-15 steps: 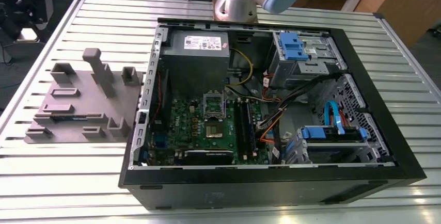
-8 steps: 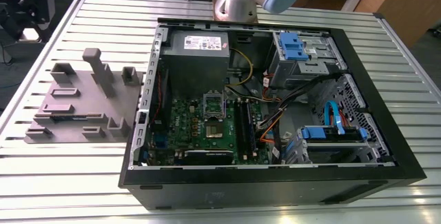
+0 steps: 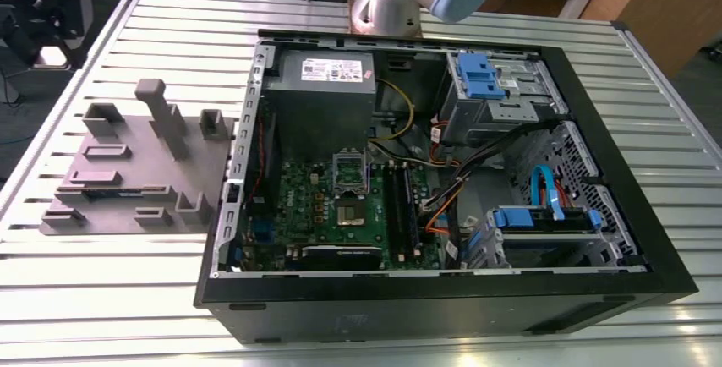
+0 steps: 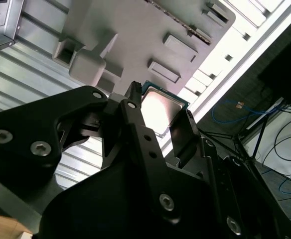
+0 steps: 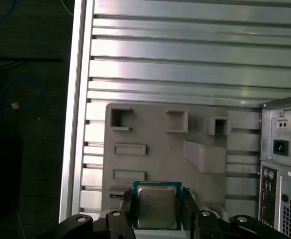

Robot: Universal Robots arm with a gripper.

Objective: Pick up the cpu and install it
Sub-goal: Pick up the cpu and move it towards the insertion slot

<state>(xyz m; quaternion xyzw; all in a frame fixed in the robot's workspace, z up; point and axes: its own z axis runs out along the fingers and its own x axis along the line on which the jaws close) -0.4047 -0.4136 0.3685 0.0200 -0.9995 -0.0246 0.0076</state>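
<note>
In both wrist views the cpu [image 5: 156, 205] [image 4: 161, 108], a small square chip with a silver metal top and a blue-green rim, sits between the black fingers of my gripper [image 5: 157, 213] [image 4: 160, 123]. The gripper is shut on its two opposite edges. The chip hangs in the air above the grey fixture plate [image 5: 185, 164], clear of its blocks. In the exterior view the metal-framed socket [image 3: 352, 210] lies on the green motherboard inside the open computer case [image 3: 587, 130], with its frame plate [image 3: 351, 167] standing just behind it.
The grey fixture plate [image 3: 135, 172] with upright blocks stands on the slatted metal table [image 3: 113, 299] at the exterior view's left of the case. Cables, blue drive brackets [image 3: 479, 75] and the power supply [image 3: 327, 75] crowd the case. The arm's base [image 3: 390, 8] rises behind it.
</note>
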